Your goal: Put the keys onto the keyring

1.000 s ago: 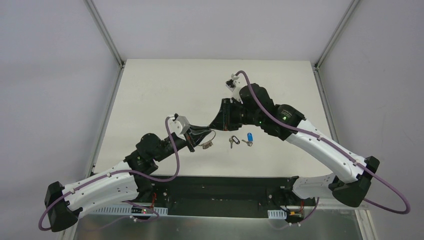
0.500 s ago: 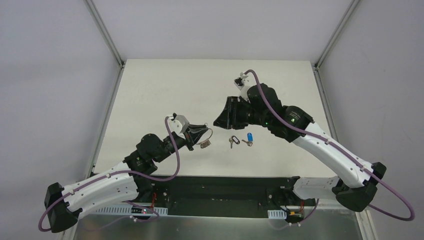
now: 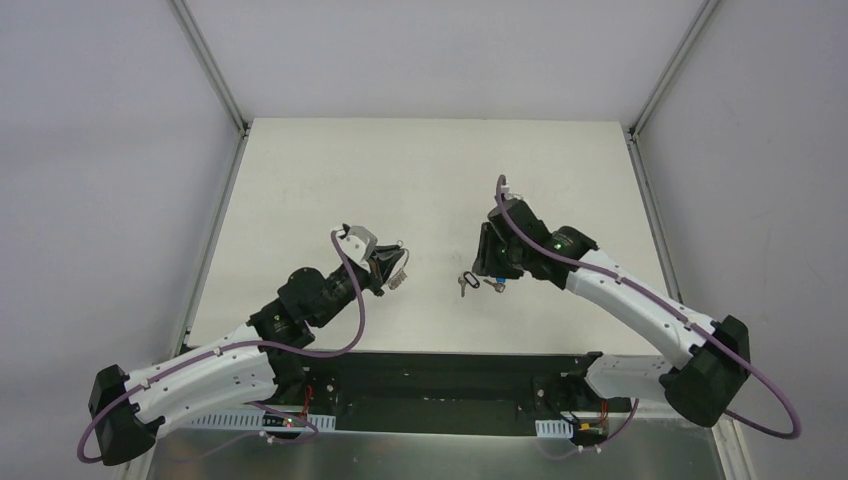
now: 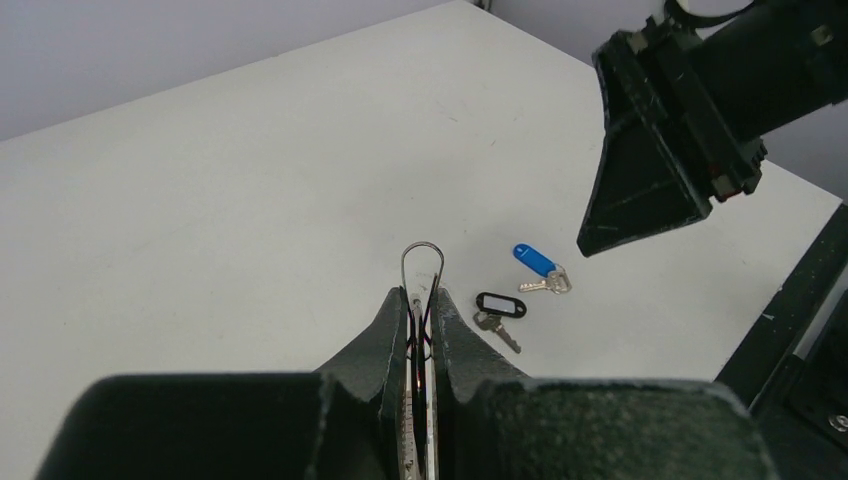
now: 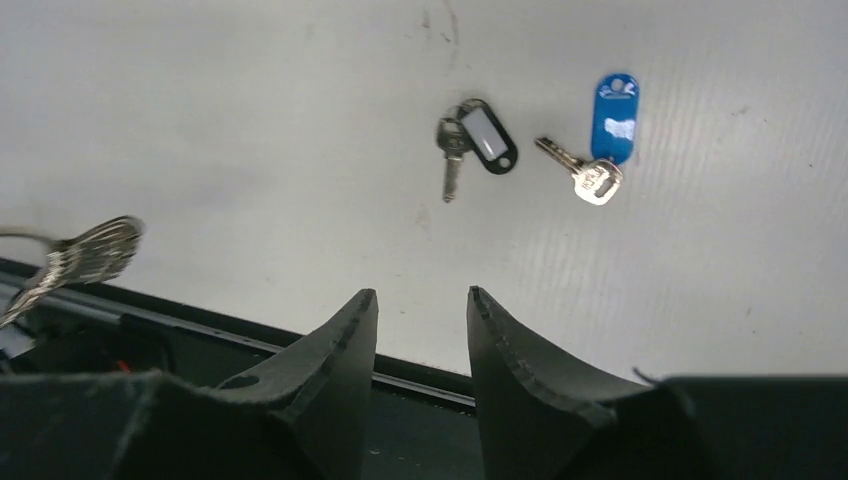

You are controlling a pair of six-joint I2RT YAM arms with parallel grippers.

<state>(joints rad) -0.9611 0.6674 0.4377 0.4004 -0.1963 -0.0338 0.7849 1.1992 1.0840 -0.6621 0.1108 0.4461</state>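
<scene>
My left gripper is shut on the keyring, a thin silver wire loop that sticks out past the fingertips, held above the table. Its small metal piece shows at the left of the right wrist view. The keys lie on the table side by side: one with a black tag, one with a blue tag. My right gripper hovers well above them, open and with nothing between its fingers. From above it hides part of the blue key.
The white table ends in a black front rail well in front of the right fingers. Grey walls and metal frame posts stand around the table.
My right gripper has drawn away from the left gripper and the keyring, opened, and come to hang over the keys. The left gripper has tilted up a little with the ring.
</scene>
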